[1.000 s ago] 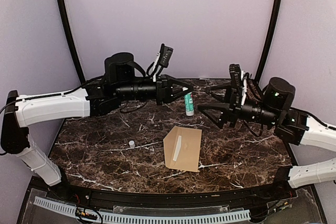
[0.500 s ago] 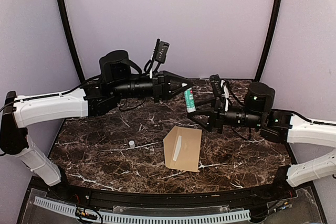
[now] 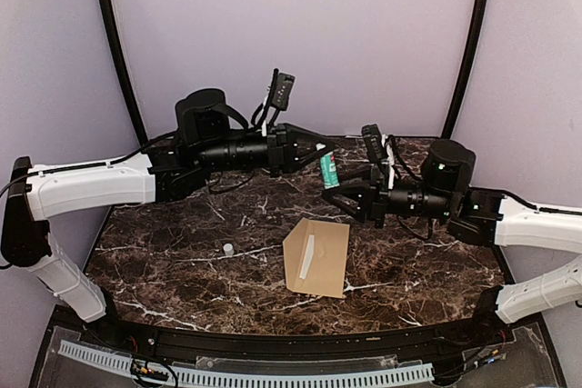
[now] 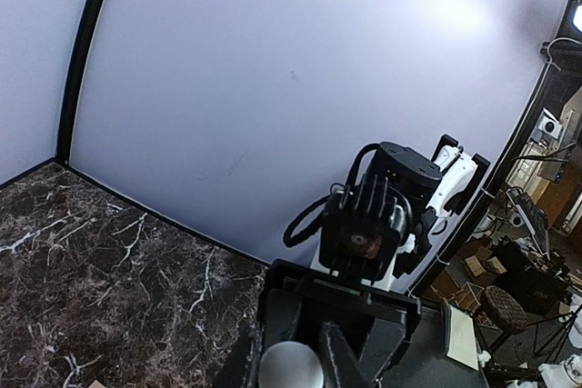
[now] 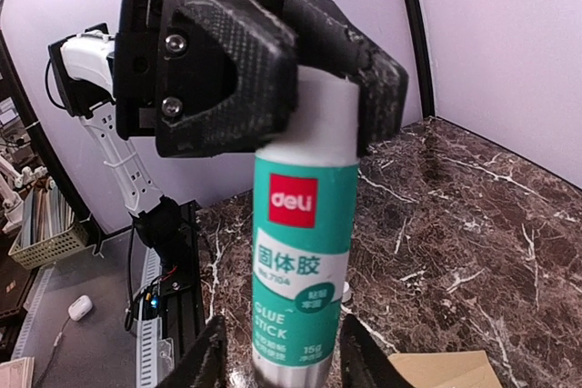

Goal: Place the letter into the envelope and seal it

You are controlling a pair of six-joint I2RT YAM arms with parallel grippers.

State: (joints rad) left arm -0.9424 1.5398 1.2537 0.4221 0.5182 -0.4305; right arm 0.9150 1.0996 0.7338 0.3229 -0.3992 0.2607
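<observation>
Right pincer (image 3: 335, 195) neared glue stick (image 5: 303, 252) (base apparently hidden).

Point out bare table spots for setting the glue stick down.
Bare marble: front left, between the white cap and the left edge of the table; front right, between the envelope and the right edge. Crowded: back centre, where the left gripper holds the glue stick and the right gripper straddles its base.
</observation>
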